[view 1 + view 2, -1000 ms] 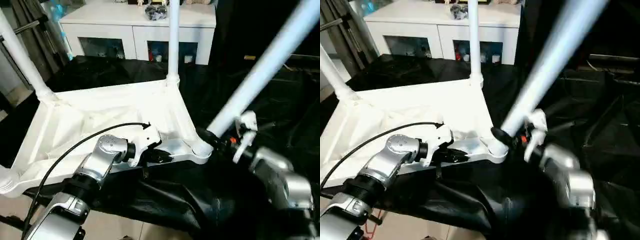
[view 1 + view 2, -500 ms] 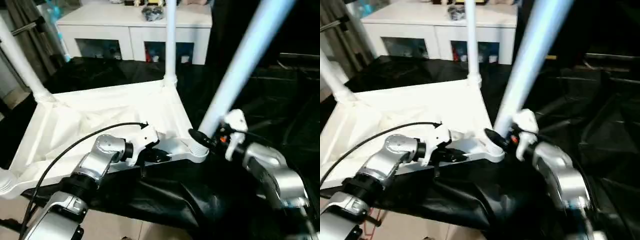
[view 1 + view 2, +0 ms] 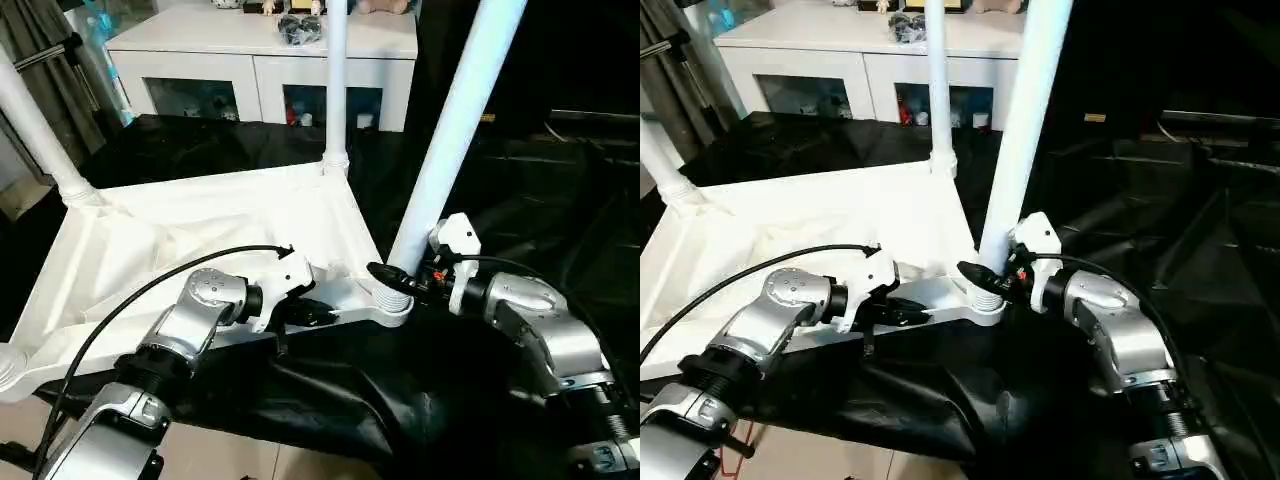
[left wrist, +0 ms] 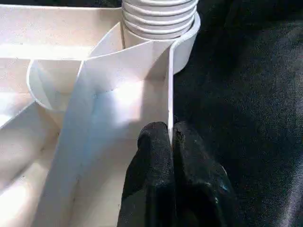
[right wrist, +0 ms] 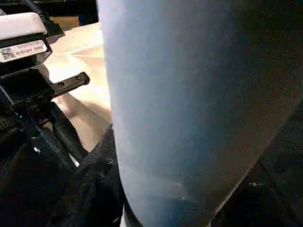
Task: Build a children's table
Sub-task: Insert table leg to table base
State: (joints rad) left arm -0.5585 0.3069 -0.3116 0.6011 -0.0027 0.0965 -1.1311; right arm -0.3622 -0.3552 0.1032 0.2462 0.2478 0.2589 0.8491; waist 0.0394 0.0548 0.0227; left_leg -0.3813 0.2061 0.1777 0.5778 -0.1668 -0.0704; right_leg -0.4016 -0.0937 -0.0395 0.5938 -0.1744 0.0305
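The white tabletop [image 3: 190, 225] lies upside down on black cloth, ribs up. One white leg [image 3: 38, 125] stands in the far left corner and another leg [image 3: 335, 90] in the back corner. At the near right corner socket [image 3: 393, 306], a third leg [image 3: 452, 130] stands almost upright, its threaded end [image 4: 158, 19] in the socket. My right gripper [image 3: 397, 275] is shut on this leg just above the socket. My left gripper [image 4: 171, 135] is shut on the tabletop's thin front rim [image 4: 169, 85], a little left of that socket.
A white cabinet with glass doors [image 3: 265, 55] stands behind the work. Crumpled black cloth [image 3: 530, 180] covers the surface to the right and front. A black cable [image 3: 150, 290] arcs over my left forearm. Bare floor [image 3: 25, 195] shows at the left.
My right gripper has swung the held leg from a strong tilt to the right to almost upright over the corner socket. The left gripper has kept its hold on the rim.
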